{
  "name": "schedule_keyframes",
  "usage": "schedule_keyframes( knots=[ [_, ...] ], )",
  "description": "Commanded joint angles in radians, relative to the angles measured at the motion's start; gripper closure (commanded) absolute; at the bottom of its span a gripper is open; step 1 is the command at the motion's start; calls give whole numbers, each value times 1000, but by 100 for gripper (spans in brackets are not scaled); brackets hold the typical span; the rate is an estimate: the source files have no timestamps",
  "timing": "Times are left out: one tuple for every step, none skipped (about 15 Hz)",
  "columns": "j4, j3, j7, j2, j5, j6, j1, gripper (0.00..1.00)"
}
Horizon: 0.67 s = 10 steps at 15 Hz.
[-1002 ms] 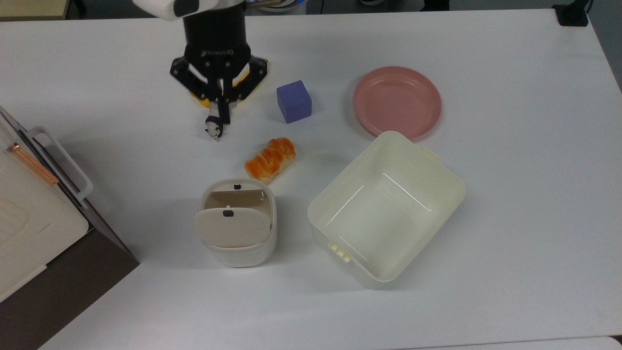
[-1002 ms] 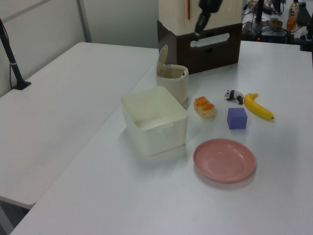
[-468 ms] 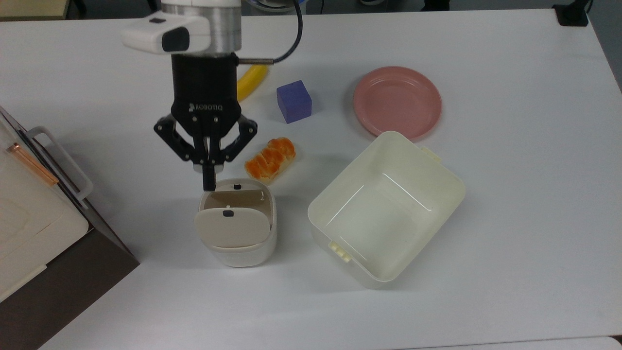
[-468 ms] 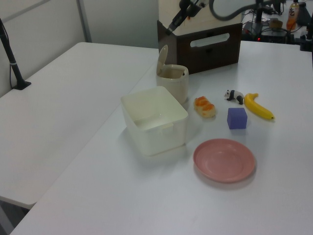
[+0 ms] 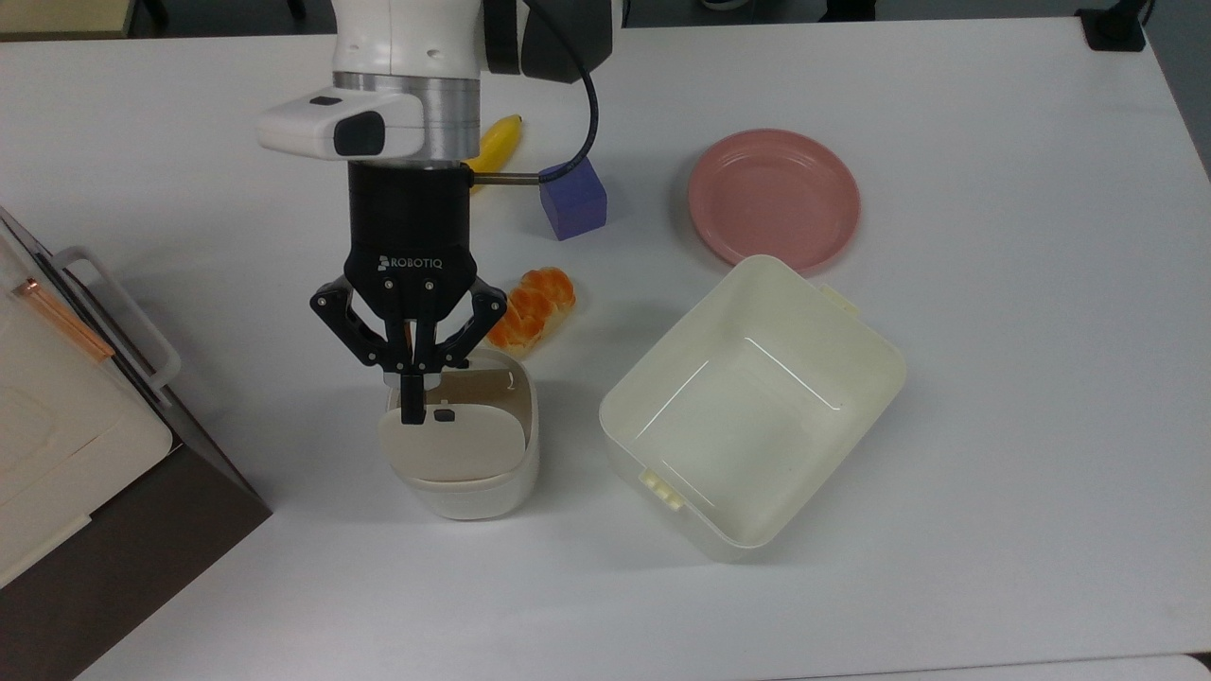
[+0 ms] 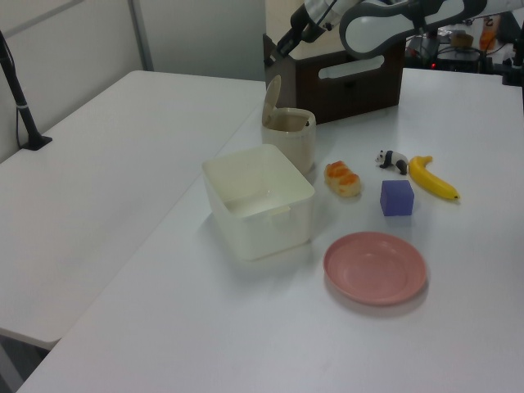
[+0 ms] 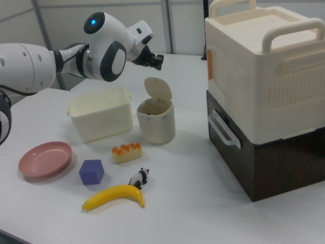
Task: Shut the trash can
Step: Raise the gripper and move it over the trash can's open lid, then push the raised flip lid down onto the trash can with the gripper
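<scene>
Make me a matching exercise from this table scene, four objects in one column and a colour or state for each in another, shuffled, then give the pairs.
Things:
1. trash can lid
2. plate
3. cube
4. banana

Descriptions:
A. yellow, lying beside the panda figurine
B. pink, with nothing on it
C. standing up, open
D. purple

Pairs: 1-C, 2-B, 3-D, 4-A
</scene>
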Motion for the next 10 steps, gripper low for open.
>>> schedule_keyframes(
  knots=[
    [22,-4,-23,14,20,8,5,100],
    [20,-4,-25,14,20,5,8,100],
    [20,-4,-25,13,18,1,8,100],
    [19,-4,-25,13,17,0,10,100],
    [17,-4,-25,14,17,-3,10,100],
    [15,-4,-25,14,17,-6,11,100],
    [15,-4,-25,14,21,-27,11,100],
    [17,-4,-25,16,23,-52,5,100],
    [17,-4,-23,17,23,-57,5,100],
    [17,-4,-25,19,24,-57,4,100]
  ],
)
